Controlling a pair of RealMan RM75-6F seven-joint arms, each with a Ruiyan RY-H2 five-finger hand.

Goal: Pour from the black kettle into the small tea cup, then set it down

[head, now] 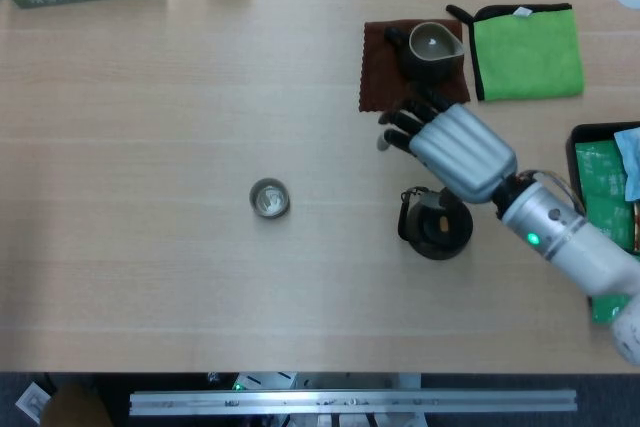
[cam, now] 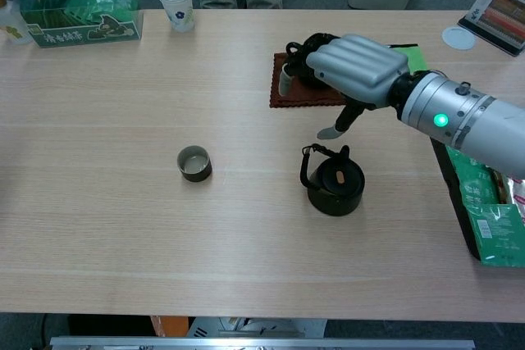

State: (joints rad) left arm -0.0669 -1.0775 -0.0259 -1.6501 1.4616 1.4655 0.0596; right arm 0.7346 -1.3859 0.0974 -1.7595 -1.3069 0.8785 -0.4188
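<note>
The black kettle stands upright on the table, lid on, its handle on the left side. The small tea cup sits well to its left, alone on the bare wood. My right hand hovers above and just behind the kettle, holding nothing. Its fingers are bent forward and its thumb points down toward the kettle without touching it. My left hand shows in neither view.
Behind the right hand a dark pitcher sits on a brown cloth, next to a green cloth. A black tray of green packets is at the right edge. A paper cup and green box stand far back left.
</note>
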